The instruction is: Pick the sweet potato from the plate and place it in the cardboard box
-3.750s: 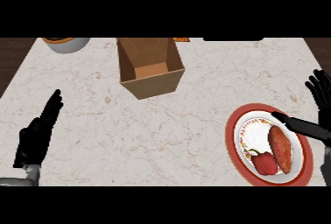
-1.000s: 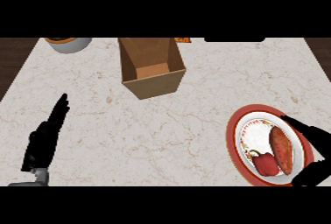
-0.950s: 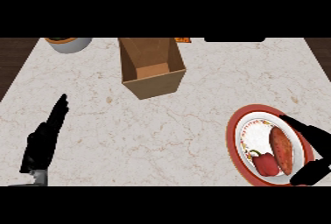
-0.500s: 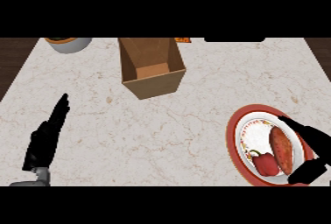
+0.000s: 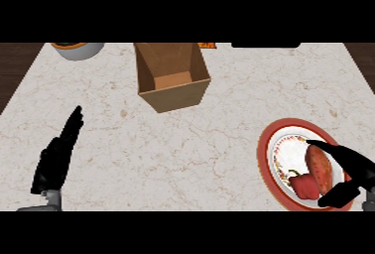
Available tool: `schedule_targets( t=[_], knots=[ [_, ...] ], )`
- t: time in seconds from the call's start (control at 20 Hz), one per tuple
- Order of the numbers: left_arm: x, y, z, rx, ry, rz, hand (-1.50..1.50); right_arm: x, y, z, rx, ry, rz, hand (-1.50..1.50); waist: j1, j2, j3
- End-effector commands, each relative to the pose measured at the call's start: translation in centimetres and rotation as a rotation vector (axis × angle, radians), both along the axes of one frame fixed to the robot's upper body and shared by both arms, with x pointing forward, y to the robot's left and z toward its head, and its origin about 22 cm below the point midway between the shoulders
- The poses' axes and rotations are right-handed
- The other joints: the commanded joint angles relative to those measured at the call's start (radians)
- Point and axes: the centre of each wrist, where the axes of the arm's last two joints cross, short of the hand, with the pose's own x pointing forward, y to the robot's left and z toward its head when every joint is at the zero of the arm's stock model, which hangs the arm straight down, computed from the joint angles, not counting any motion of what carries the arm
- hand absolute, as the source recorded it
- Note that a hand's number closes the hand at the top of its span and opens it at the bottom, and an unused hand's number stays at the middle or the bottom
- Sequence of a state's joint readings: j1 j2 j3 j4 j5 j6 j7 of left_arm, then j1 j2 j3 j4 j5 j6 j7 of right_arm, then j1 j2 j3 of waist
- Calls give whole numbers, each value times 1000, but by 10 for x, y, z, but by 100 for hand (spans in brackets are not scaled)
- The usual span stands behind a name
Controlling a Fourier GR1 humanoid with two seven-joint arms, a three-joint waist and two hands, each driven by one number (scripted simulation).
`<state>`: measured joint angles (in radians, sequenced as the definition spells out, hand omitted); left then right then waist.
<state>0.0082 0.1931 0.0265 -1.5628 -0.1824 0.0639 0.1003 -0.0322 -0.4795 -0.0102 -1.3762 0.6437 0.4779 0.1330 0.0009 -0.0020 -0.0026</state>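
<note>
Two black hands show over a pale marbled counter, the widest thing in view. Next in bulk is the cardboard box, open at the top and standing upright toward the far edge of the counter; it serves as the landmark for the rest. The plate, white with a red rim, lies well to the right of the box and nearer the robot. The left hand shows well to the left of the box and nearer the robot, resting with its fingers straight and pointing away, holding nothing. The right hand is over the plate's right side, far from the box; one finger reaches across the far end of the sweet potato and the thumb curls in at the near end, so the hand brackets it. Whether the fingers actually touch it cannot be told. The sweet potato lies lengthwise on the plate, not in the box. A red pepper sits just beside it, on its left and toward its near end. A grey bowl with an orange rim and dark contents stands left of the box at the far edge.
</note>
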Motion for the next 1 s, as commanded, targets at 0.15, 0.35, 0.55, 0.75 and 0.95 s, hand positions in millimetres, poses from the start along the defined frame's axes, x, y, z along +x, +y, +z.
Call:
schedule_targets(
  t=[0.15, 0.35, 0.55, 0.75, 0.95],
  knots=[
    [-12, 9, -10, 1, 10, 2, 0, 1, 11, -33, -47, -87, 33, 150, 6, 3, 3],
    [3, 8, -1, -13, -17, -2, 0, 11, 6, -8, -137, -208, 6, 150, 1, 2, 3],
    [-7, -4, 9, 16, -8, 11, 0, -2, 5, -10, -121, -294, 15, 150, 0, 1, 3],
    [-10, 6, -1, 6, 0, 11, 0, 1, 64, 6, -192, -351, -124, 150, -3, -1, 2],
    [2, 8, 1, 0, 5, 13, 0, 6, 132, 4, -322, -388, -334, 150, -1, -1, -1]
  ],
)
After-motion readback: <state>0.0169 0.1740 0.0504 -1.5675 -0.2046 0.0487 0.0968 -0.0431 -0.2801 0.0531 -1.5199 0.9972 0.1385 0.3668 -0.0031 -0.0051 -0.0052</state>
